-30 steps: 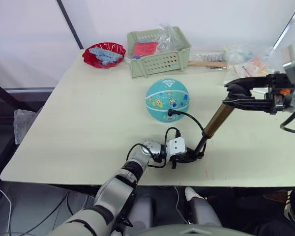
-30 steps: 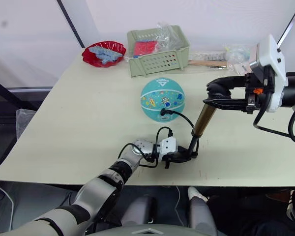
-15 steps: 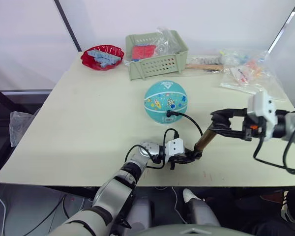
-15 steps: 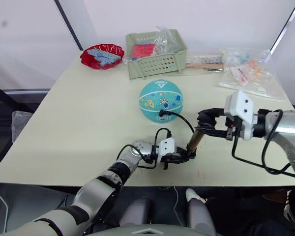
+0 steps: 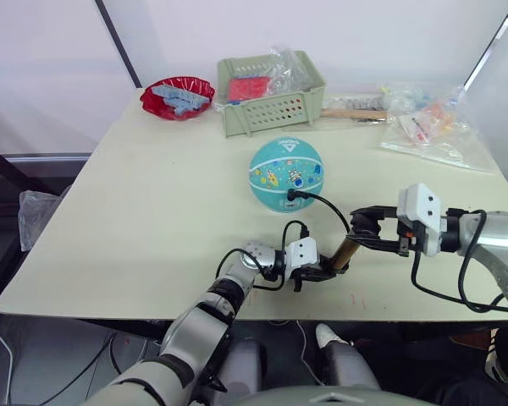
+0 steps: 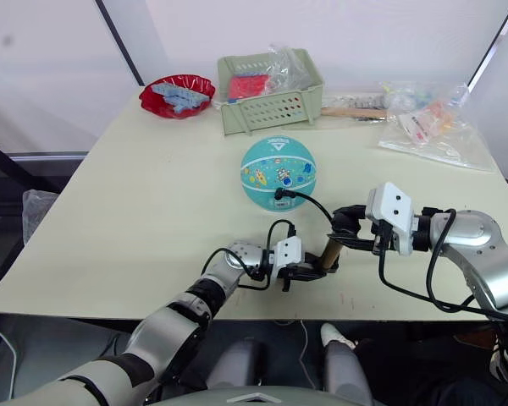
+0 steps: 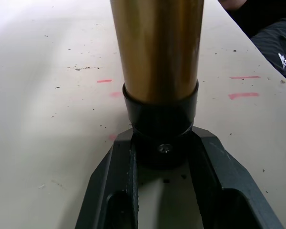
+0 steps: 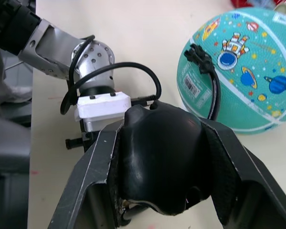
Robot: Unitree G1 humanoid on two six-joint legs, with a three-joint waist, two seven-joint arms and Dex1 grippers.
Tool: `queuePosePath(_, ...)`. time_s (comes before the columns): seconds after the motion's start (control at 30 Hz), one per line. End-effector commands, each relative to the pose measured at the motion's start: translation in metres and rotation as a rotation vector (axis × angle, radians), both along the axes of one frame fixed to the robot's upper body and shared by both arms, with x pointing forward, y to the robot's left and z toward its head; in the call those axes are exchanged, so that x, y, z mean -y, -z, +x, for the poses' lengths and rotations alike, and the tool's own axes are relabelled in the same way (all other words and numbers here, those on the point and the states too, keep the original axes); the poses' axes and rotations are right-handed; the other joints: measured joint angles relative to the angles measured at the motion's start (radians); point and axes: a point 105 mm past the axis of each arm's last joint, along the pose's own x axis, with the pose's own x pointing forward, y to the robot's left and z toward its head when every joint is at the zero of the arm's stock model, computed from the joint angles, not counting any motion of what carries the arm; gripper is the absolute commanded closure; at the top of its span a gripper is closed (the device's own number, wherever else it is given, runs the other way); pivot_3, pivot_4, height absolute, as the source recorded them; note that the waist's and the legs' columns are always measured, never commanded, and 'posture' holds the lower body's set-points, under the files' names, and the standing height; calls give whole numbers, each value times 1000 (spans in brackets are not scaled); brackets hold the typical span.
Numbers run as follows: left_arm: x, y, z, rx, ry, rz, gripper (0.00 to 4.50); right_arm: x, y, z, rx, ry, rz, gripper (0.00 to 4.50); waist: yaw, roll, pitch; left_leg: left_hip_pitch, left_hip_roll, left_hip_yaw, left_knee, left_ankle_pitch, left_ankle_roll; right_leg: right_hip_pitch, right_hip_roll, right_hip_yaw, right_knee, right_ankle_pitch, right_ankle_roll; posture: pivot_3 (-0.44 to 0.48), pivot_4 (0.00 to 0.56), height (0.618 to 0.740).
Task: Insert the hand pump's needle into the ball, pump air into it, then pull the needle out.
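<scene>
The teal ball sits mid-table. The needle is hidden inside it, and its black fitting sits against the ball's skin. The black hose loops from there to the hand pump, which stands tilted near the table's front edge. My left gripper is shut on the pump's black lower cap, below the brass barrel. My right gripper is shut on the black T-handle, low and close to the barrel's top.
A green basket with bagged items and a red bowl stand at the back. Clear plastic bags and a wooden stick lie at the back right. The table's front edge runs just nearer to me than my left gripper.
My right gripper has come down and leftward with the T-handle, pushing it toward the barrel, so the pump now looks much shorter. The left gripper and the ball have stayed put.
</scene>
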Motion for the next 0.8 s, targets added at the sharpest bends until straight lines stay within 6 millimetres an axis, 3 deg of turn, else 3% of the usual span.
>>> queuePosePath(0.03, -23, 42, -22, -137, -12, 142, 3469, 6, -60, -1, 123, -8, 44, 2560, 1, 3, 3, 0, 0, 0, 0, 0, 0, 0, 0, 0, 0, 0, 0, 0, 150, 736)
queuePosePath(0.2, -21, 41, -22, -136, -13, 139, 3469, 9, -90, -4, 138, -29, 49, 2560, 1, 4, 5, -1, 0, -1, 0, 0, 0, 0, 0, -1, 0, 0, 0, 0, 150, 736)
queuePosePath(0.3, -21, 42, -21, -136, -16, 138, 3469, 13, -118, -7, 173, -37, 67, 2560, 0, 8, 8, -1, 0, 0, 0, 0, 0, 0, -1, 0, 0, 0, 0, 0, 150, 736)
queuePosePath(0.53, -23, 43, -22, -138, -18, 140, 3469, 15, -146, -14, 188, -46, 96, 2560, 0, 8, 8, -1, 0, 0, 0, 0, 0, 0, -2, 0, 0, 0, 0, 0, 150, 736)
queuePosePath(0.7, -23, 43, -22, -137, -16, 140, 3469, 14, -144, -15, 164, -44, 93, 2560, 0, 8, 8, -1, 1, 0, 0, 0, 0, -1, -2, 0, 0, 0, 0, 0, 150, 736)
queuePosePath(0.8, -23, 42, -22, -135, -13, 139, 3469, 16, -113, -8, 116, -15, 24, 2560, 1, 8, 8, -1, 1, 0, -1, 0, 0, -1, -2, -1, 0, 0, 0, 0, 150, 736)
